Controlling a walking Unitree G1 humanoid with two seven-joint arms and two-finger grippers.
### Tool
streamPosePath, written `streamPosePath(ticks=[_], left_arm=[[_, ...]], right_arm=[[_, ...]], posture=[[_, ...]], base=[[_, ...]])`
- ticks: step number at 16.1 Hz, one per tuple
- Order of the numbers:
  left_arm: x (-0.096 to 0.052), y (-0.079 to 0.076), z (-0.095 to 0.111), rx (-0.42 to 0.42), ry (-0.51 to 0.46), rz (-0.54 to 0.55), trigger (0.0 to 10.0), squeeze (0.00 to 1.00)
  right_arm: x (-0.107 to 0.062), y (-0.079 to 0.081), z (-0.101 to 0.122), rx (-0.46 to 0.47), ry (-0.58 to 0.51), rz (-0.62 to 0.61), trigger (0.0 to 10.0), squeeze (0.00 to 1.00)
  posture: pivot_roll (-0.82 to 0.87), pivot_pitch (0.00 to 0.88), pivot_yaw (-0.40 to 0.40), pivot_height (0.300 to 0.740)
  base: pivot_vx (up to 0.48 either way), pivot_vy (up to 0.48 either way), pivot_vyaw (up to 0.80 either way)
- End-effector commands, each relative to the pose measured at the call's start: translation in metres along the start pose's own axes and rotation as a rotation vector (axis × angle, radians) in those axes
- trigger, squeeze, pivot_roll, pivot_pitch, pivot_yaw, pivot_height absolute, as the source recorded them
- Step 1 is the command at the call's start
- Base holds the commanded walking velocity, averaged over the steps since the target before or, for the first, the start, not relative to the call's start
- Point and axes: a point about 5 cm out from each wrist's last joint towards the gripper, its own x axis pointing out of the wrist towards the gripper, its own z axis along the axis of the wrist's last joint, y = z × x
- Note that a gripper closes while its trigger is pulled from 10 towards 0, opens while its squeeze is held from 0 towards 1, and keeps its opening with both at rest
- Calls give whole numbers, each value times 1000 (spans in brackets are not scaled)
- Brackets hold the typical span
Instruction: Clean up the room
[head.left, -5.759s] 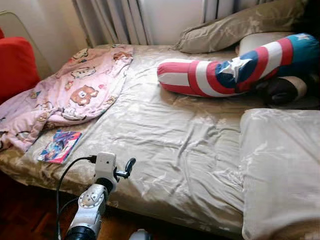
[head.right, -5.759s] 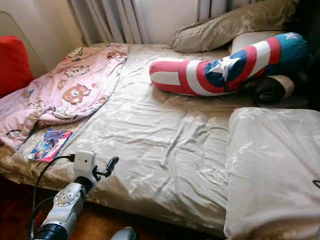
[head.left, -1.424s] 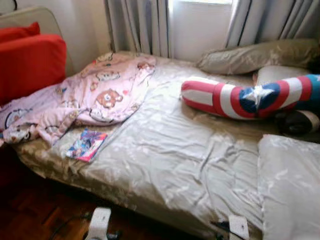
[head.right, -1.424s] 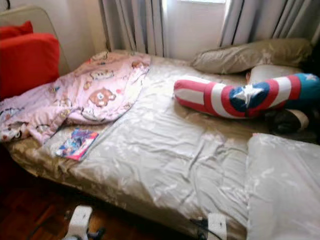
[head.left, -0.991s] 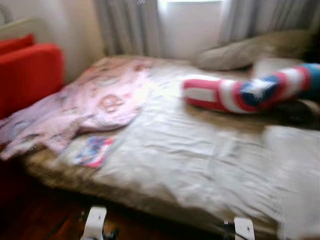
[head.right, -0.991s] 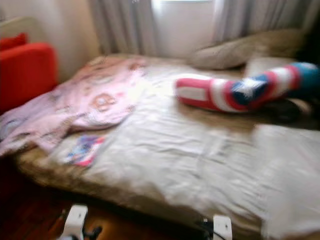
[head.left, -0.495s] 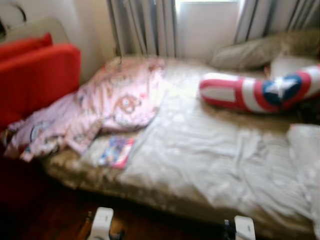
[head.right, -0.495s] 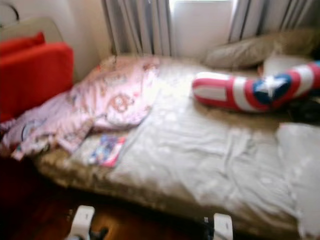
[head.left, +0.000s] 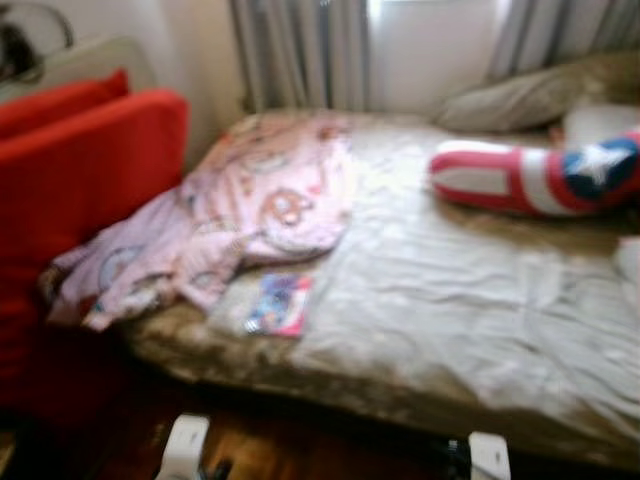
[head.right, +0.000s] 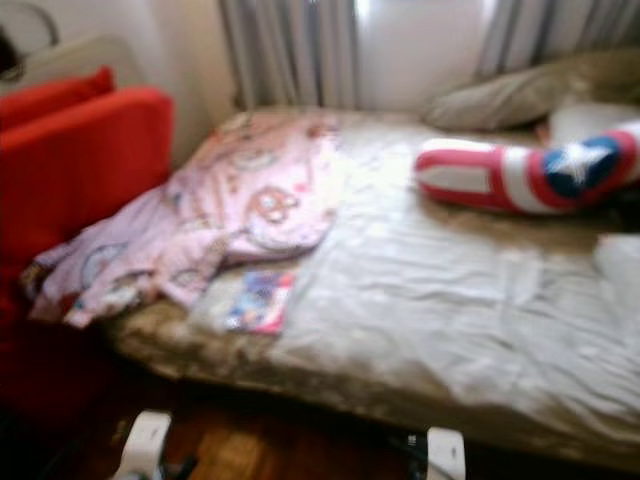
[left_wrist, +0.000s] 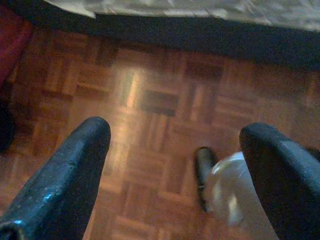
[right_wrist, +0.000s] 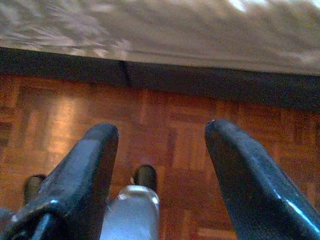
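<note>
Both end effectors, left end effector (left_wrist: 175, 145) and right end effector (right_wrist: 162, 145), hang spread wide over parquet floor (left_wrist: 165, 95).

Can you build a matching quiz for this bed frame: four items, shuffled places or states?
Items:
1. pink blanket
2. comic book
3. shield-print bolster
4. red cushion

Places/states:
A. flat near the bed's front edge
B. off the bed, on the robot's left
C. crumpled over the bed's left side
D. lying across the far right of the bed

Pairs: 1-C, 2-A, 3-D, 4-B
</note>
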Motion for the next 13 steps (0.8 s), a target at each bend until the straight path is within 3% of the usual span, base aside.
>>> streamPosePath(ticks=[1, 4, 13], left_arm=[[1, -9, -3, 3, 28, 2, 10000, 0], [4, -22, 1, 5, 22, -12, 10000, 0], [3, -15, 2, 8, 15, 0, 10000, 0]], right_arm=[[0, 12, 0, 8, 3, 30, 10000, 0], [0, 12, 0, -3, 6, 33, 10000, 0], [0, 14, -2, -8, 10, 45, 10000, 0]], posture=[[24, 0, 26, 740], [25, 0, 25, 740], [27, 0, 24, 740]], base=[[0, 480, 0], [0, 480, 0], [0, 480, 0]])
